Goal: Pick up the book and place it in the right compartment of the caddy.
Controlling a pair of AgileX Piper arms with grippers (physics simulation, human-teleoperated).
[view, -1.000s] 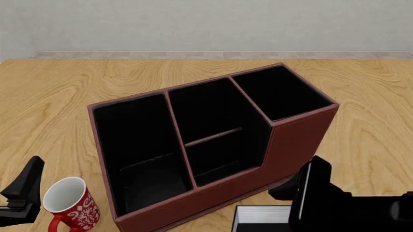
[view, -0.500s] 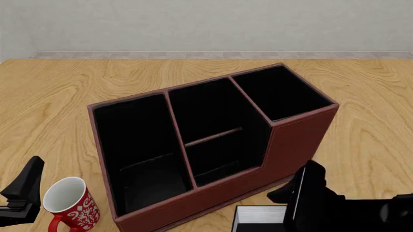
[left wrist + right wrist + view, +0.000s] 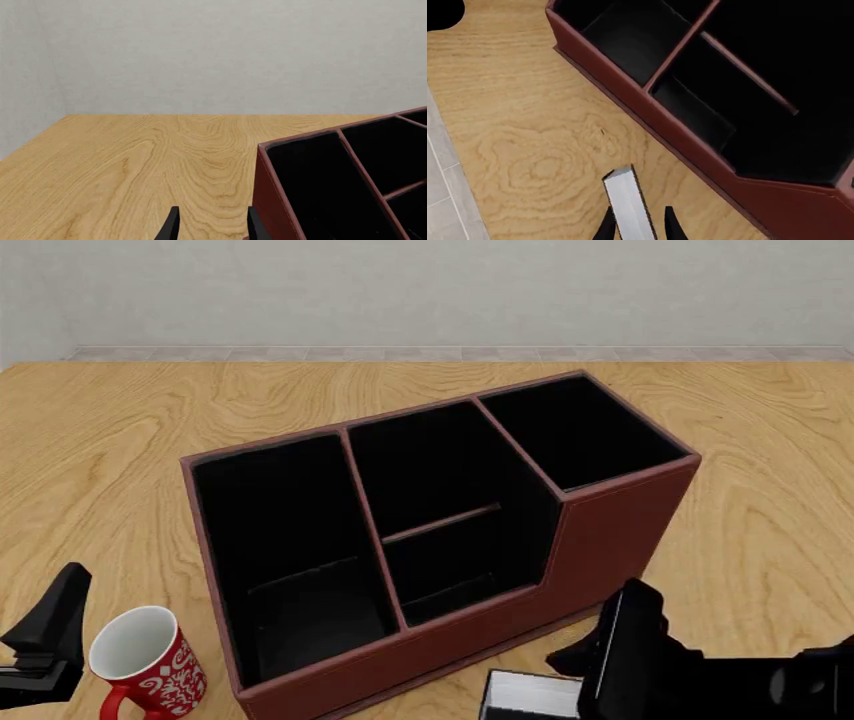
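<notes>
Right wrist view: book [image 3: 629, 206] (white edge) between the spread right gripper [image 3: 639, 222] fingers.

Wooden table [image 3: 120, 430]; caddy [image 3: 607, 530], mug [image 3: 144, 660], book [image 3: 531, 695]

You get bright, even, diffuse light w/ no clear source; no glare, no blur, all sharp edge to edge. Shadows are faint on the table [image 3: 120, 440]. The caddy [image 3: 614, 530] interior reads near-black, so detail inside is lost. Straight lines show no visible distortion.
</notes>
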